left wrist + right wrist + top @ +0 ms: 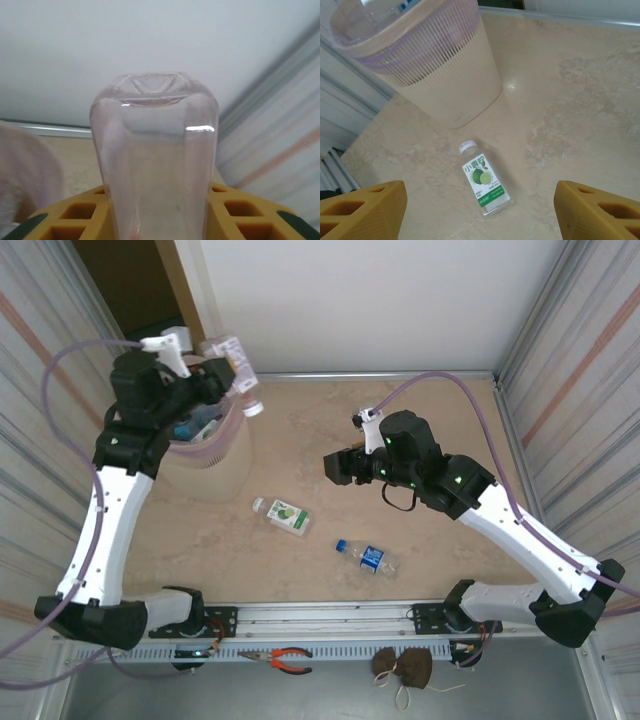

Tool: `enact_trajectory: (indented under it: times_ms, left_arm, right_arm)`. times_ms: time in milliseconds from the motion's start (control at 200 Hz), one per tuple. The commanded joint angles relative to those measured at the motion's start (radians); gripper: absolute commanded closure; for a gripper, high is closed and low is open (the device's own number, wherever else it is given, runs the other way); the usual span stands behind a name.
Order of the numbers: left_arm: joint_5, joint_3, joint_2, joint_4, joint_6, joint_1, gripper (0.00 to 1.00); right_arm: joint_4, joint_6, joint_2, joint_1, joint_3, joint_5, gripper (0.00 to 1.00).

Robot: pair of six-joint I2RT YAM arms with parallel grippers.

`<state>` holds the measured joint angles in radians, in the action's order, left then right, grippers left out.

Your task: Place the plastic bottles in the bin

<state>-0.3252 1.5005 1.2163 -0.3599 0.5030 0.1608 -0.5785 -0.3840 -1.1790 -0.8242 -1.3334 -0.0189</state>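
My left gripper point(218, 378) hangs over the bin point(215, 465), shut on a clear plastic bottle point(236, 365) whose white cap points toward the table. In the left wrist view that bottle point(155, 150) stands between the yellow fingers point(75, 215), base toward the camera. The beige bin point(450, 75) has a pink liner and holds other bottles. Two bottles lie on the table: a lime-label one point(285, 515) point(485, 184) and a blue-label one point(368, 558). My right gripper point(334, 466) point(480, 212) is open with nothing in it, above the lime-label bottle.
Corrugated walls point(575, 370) close in the table on the left and right. Orange-handled pliers point(285, 660) and a brown pouch point(405, 668) lie in front of the arm bases. The marble tabletop point(400, 390) is bare at the back right.
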Motion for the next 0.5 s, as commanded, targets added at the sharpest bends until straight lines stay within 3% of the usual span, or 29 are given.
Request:
enact_trajectory:
  times_ms: [0,105,271,496]
  left_arm:
    - [-0.007,-0.080,-0.048,0.125,0.136,-0.090,0.61]
    - [0.076,-0.138,-0.064,0.172,0.261,-0.156,0.66]
    - [0.282,-0.060,0.017,0.027,0.457,-0.173,0.69]
    - [0.335,0.056,0.152,-0.080,0.650,-0.180,0.70]
  right_arm:
    - [-0.017,-0.004,0.017,0.006,-0.020,0.022,0.24]
    - [-0.018,-0.006,0.014,0.007,-0.025,0.022,0.25]
    - [-0.018,-0.009,0.010,0.006,-0.028,0.022,0.25]
    - [-0.029,-0.015,0.012,0.007,-0.028,0.031,0.26]
